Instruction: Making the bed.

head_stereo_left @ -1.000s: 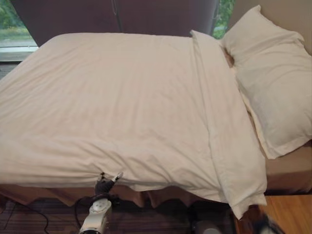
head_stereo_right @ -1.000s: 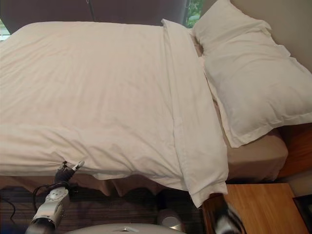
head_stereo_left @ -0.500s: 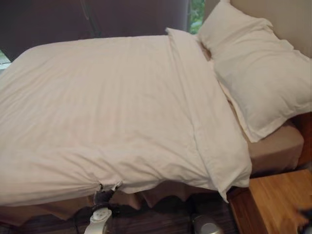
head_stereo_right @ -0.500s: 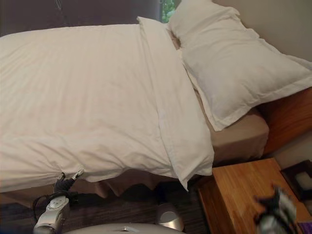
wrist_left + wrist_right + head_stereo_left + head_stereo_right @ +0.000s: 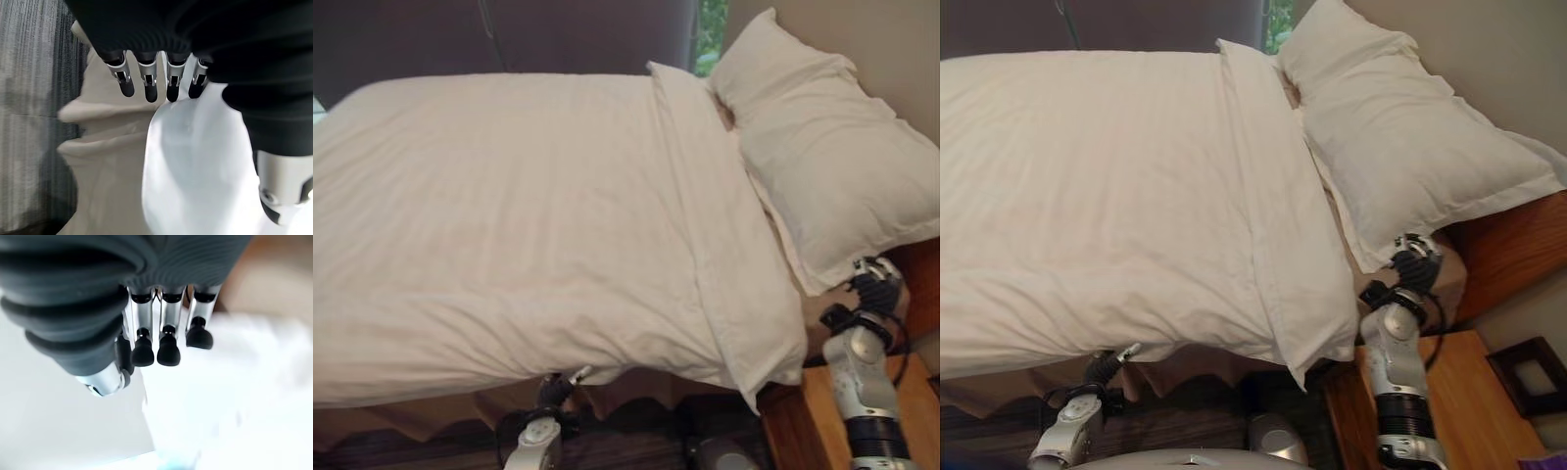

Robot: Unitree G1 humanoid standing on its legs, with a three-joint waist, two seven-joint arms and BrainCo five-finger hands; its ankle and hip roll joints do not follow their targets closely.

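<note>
A white duvet (image 5: 509, 215) covers the bed, its top edge folded back in a band (image 5: 724, 245) beside the white pillow (image 5: 822, 147). My left hand (image 5: 558, 387) sits just under the duvet's near hanging edge. In the left wrist view its fingers (image 5: 146, 83) point straight, and the duvet's edge (image 5: 195, 161) lies between them and the spread thumb. My right hand (image 5: 876, 289) is raised at the pillow's near corner, above the tan sheet (image 5: 1449, 284). In the right wrist view its fingers (image 5: 166, 347) are curled over white cloth.
A wooden nightstand (image 5: 1469, 392) stands by the bed's head end, under my right arm, with a dark frame (image 5: 1528, 372) on it. A wooden headboard (image 5: 1518, 245) lies behind the pillow. A tan bed skirt (image 5: 411, 416) hangs over striped carpet (image 5: 29, 73). Dark curtains (image 5: 587, 34) hang beyond.
The camera has swung toward the bed's head end. My right arm has risen to the pillow's near corner. The gathers in the duvet at my left hand are still there.
</note>
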